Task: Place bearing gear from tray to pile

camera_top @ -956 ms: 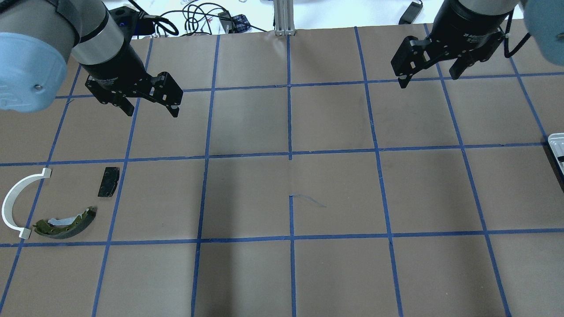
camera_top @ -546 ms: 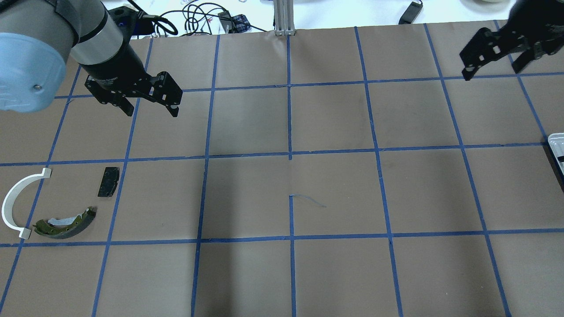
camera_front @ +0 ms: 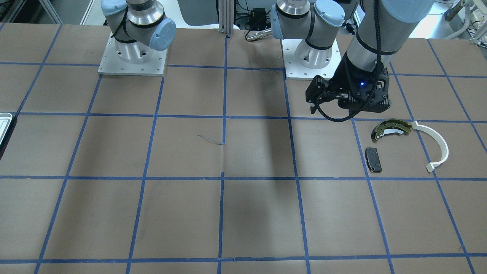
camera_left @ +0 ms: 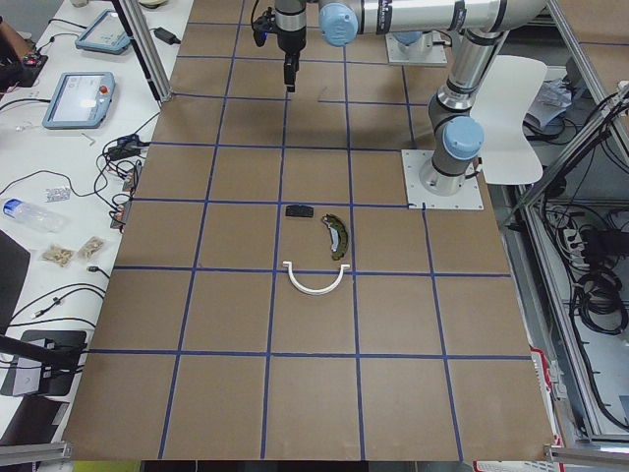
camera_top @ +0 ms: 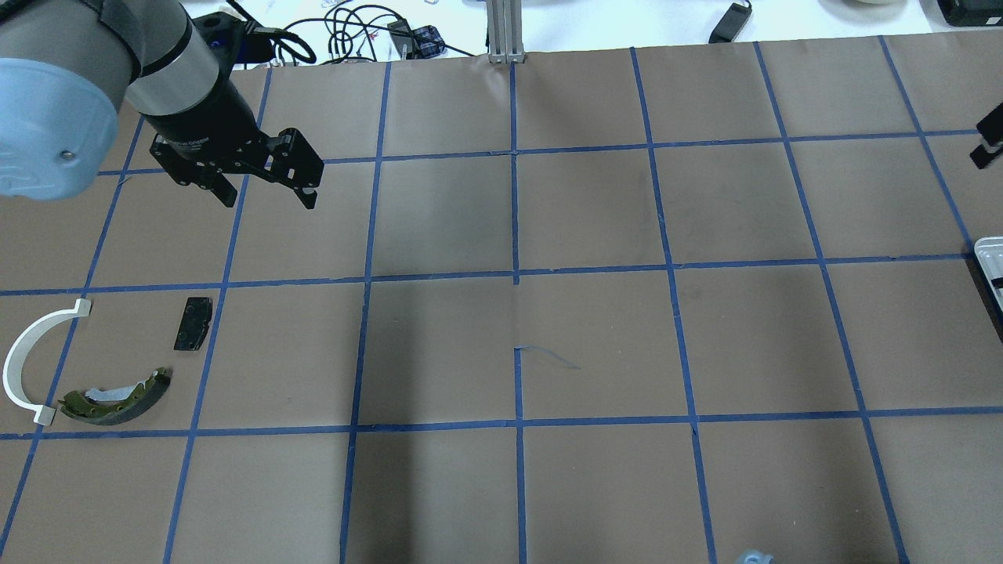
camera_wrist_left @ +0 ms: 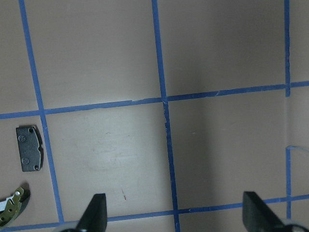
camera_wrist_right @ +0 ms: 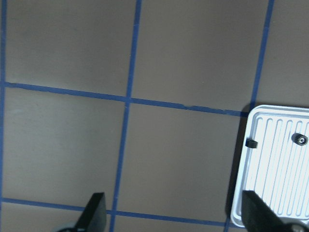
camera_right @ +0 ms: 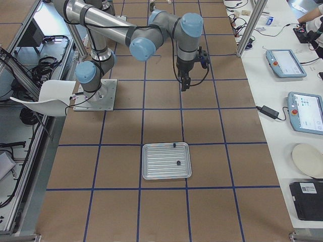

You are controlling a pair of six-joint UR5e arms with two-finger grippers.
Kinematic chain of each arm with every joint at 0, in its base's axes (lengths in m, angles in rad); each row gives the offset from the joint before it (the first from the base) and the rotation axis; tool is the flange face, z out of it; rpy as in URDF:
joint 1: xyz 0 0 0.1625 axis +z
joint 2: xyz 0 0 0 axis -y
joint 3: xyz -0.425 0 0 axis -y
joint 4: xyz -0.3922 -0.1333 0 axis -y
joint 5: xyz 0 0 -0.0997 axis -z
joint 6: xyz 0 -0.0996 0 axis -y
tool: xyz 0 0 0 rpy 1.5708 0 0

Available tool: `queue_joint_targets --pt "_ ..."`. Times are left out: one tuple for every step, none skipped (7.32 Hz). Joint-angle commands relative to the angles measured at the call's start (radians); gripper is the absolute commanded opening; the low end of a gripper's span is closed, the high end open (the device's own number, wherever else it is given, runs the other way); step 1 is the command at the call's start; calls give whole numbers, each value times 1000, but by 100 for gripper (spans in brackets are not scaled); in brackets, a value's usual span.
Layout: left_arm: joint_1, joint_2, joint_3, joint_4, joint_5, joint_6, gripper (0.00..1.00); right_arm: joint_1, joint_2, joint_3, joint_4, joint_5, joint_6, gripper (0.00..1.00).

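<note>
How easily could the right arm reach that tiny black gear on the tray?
Probably yes, easily: the right gripper hangs open over bare table beside the tray, and the bearing gear lies uncovered on it, nothing between.

I look down on the table from behind overhead, steeply from across, and from afar at both ends. Wrist cameras hang close, facing down: left shares the pile at 8 o'clock with overhead, right the tray at 4 o'clock with the right-end view.

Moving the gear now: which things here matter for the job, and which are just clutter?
Job: bearing gear, tray, right gripper; at the drop-off, brake shoe, white arc strip, black pad.
Lying about: teach pendants, cables.
</note>
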Motion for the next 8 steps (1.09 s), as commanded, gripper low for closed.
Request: queue_joint_targets --pt "3 2 2 0 1 1 100 -158 146 -6 -162 2 -183 100" --pt "3 2 0 0 1 1 100 -178 213 -2 -250 1 -189 100" --pt "4 2 0 0 -1 1 100 -210 260 -3 -279 -1 -201 98" --pt "4 2 0 0 1 3 100 -220 312 0 -323 -40 -202 98" --pt "4 -1 2 2 -1 3 100 -234 361 -2 -405 -58 -205 98" --pt "4 2 0 0 -1 3 100 -263 399 -2 -435 -50 -227 99" --pt "4 -1 0 0 -1 3 100 -270 432 -3 -448 -49 -263 99" --pt "4 -1 2 2 -2 3 100 -277 458 -3 -451 -47 -264 99"
